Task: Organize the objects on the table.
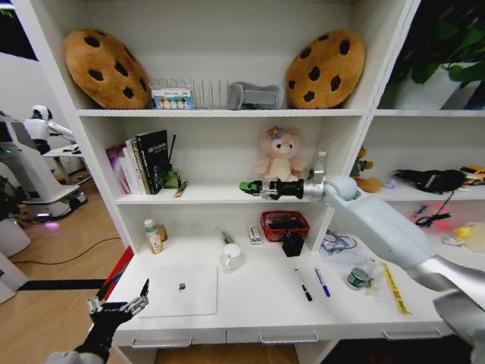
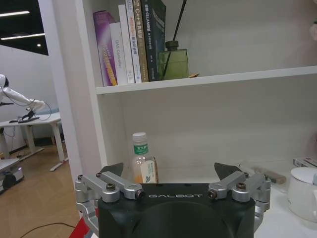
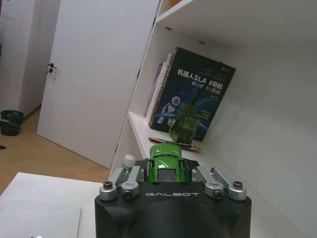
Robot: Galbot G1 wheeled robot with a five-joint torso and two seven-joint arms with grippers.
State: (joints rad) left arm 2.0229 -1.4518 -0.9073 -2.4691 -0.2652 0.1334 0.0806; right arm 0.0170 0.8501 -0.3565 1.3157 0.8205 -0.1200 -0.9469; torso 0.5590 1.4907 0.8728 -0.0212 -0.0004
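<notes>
The right pincer [image 3: 168, 174], marked "GALBOT", pinches the green toy car [image 3: 168, 165] above the middle shelf [image 1: 212, 196], its long axis running out toward the books [image 3: 193, 101], one reading "SLA". Its front end is hard to tell. The left pincer [image 1: 115, 306] hangs spread beside the tabletop [image 1: 258, 299].

A glossy green plastic-looking toy car [image 3: 168, 167] was clamped between the silver metal fingers [image 3: 130, 179] of the right gripper [image 1: 258, 188], whose housing was matt black. The same brushed-metal fingers [image 2: 114, 187] were seen on the left gripper [image 1: 117, 305], spread apart. The table [image 1: 265, 303] was finished in smooth white with a faint sheen, and a matt silver-white laptop [image 1: 180, 291] lay flat on it. Behind the laptop a glazed white mug [image 1: 231, 257] was set. Above the table, soft plush cloth covered the pink bear [image 1: 280, 154].
</notes>
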